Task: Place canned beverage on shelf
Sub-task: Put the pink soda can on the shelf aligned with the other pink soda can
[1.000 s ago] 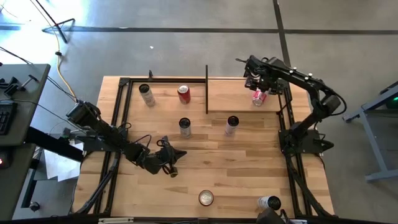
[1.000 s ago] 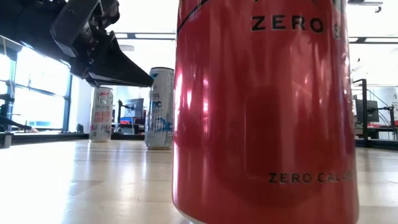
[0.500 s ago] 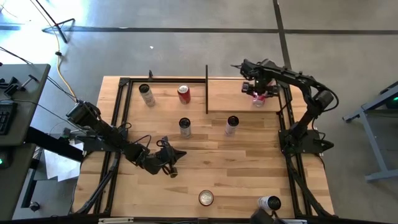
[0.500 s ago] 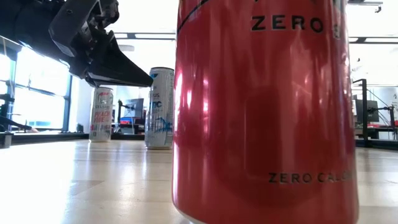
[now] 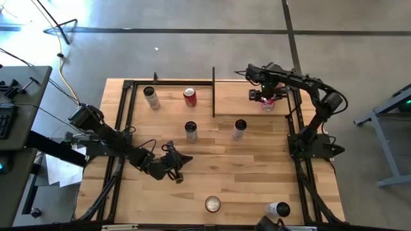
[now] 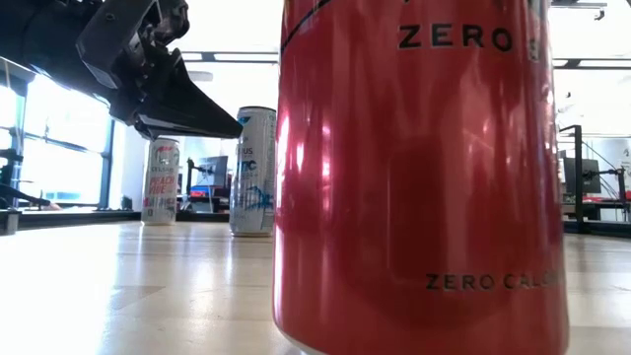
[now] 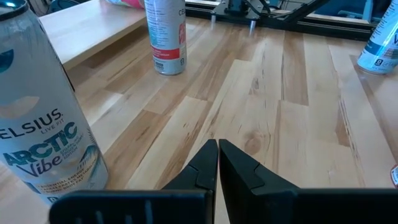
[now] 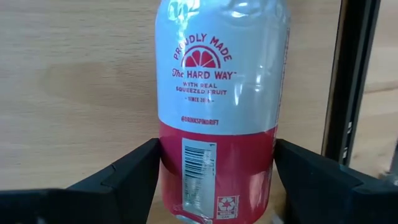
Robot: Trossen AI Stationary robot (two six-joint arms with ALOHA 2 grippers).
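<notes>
A white and pink can (image 8: 217, 112) is over the pale wooden shelf (image 5: 237, 96) at the far right, and it also shows in the high view (image 5: 268, 104). My right gripper (image 5: 265, 96) is shut on it. My left gripper (image 7: 217, 155) is shut and empty, low over the table's middle (image 5: 173, 163), and it also shows in the low view (image 6: 187, 108). Other cans stand upright on the table: a red one (image 5: 189, 96), a silver one (image 5: 151, 97), a Celsius one (image 5: 191, 130) and a white one (image 5: 239, 128). My right gripper pinches the can's pink lower part (image 8: 171, 168) between its two fingers (image 8: 134, 171), one on each side. The fingers lie across the can. The white upper part points away from the wrist. Whether the can rests on the shelf I cannot tell.
Thin black bars edge the shelf (image 8: 348, 81). A red can (image 6: 424, 177) stands close to the low camera at the table's near edge (image 5: 212, 204), and another can (image 5: 279, 208) is at the near right. The Celsius can (image 7: 43, 124) stands close beside my left gripper.
My right gripper has come down a little. The can has stayed at about the same spot over the shelf's right part.
</notes>
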